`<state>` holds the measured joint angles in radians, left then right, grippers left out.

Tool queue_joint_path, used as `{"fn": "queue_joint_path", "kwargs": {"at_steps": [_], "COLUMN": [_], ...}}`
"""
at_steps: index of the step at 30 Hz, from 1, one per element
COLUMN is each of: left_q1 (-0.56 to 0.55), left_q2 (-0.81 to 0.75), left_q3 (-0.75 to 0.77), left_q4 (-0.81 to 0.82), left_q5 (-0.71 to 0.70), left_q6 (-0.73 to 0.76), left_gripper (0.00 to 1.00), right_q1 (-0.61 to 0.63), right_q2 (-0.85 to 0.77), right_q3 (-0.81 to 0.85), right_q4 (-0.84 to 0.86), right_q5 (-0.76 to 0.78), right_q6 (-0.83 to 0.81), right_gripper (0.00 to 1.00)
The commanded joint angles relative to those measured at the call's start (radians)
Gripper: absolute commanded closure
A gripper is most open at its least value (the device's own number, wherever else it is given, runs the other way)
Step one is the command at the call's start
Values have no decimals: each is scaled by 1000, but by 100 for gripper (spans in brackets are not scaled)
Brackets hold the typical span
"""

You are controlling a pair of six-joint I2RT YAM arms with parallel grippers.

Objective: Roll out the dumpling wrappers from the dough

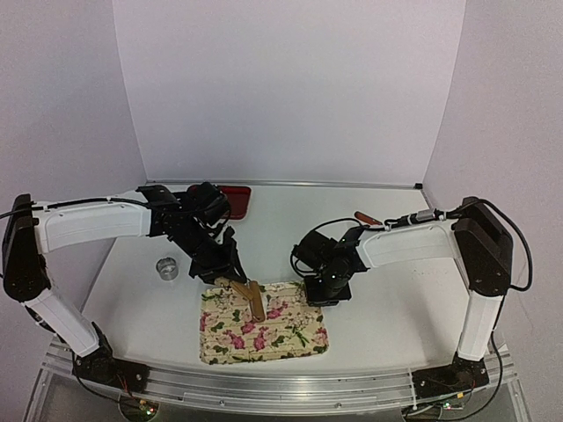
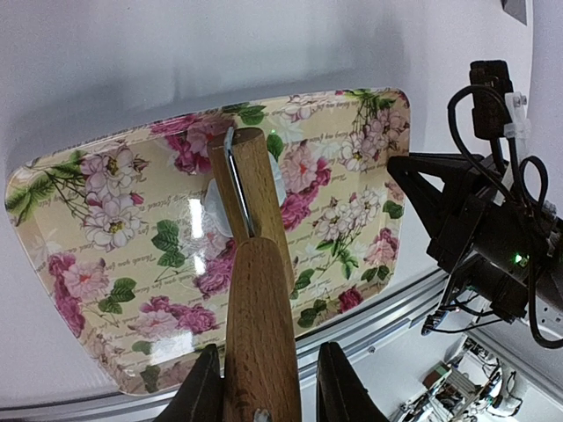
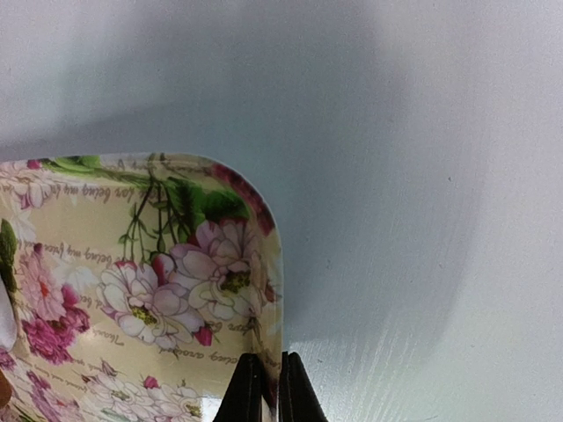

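My left hand (image 2: pixel 264 396) is clamped on the handle of the wooden rolling pin (image 2: pixel 251 220), whose barrel lies across a small flat white dumpling wrapper (image 2: pixel 209 213) in the middle of the floral tray (image 2: pixel 62 264). My right hand (image 3: pixel 268 391) is pressed together on the tray's corner rim. I judge the rolling is mid-way: I see only this one wrapper, and the metal ring cutter (image 1: pixel 167 268) sits well apart on the counter (image 1: pixel 396 303)

The tray (image 1: pixel 290 338) sits on the table (image 1: pixel 396 308), near the front; the pin (image 1: pixel 253 299) lies on the tray, over what may be dough (image 2: pixel 212 214); the ring (image 1: pixel 167 268) stands left of the tray; a dish (image 1: pixel 237 195) sits far behind.
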<state>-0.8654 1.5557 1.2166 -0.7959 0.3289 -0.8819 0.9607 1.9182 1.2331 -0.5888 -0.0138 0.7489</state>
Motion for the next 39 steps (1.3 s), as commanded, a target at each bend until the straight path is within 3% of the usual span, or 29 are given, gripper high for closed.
{"fn": "queue_joint_path", "kwargs": {"at_steps": [1, 32, 39], "left_q1": [-5, -11, -11], "left_q2": [-69, -21, -1], "left_q3": [-23, -85, -101], "left_q4": [93, 144, 73], "left_q5": [-14, -32, -83], "left_q6": [-99, -133, -91], "left_gripper": [100, 100, 100], "right_q1": [8, 17, 25], "right_q2": [12, 30, 34], "right_q3": [29, 28, 29], "right_q4": [-43, -36, -36], "right_q5": [89, 87, 87], "right_q6": [-28, -12, -2], "right_gripper": [100, 100, 100]}}
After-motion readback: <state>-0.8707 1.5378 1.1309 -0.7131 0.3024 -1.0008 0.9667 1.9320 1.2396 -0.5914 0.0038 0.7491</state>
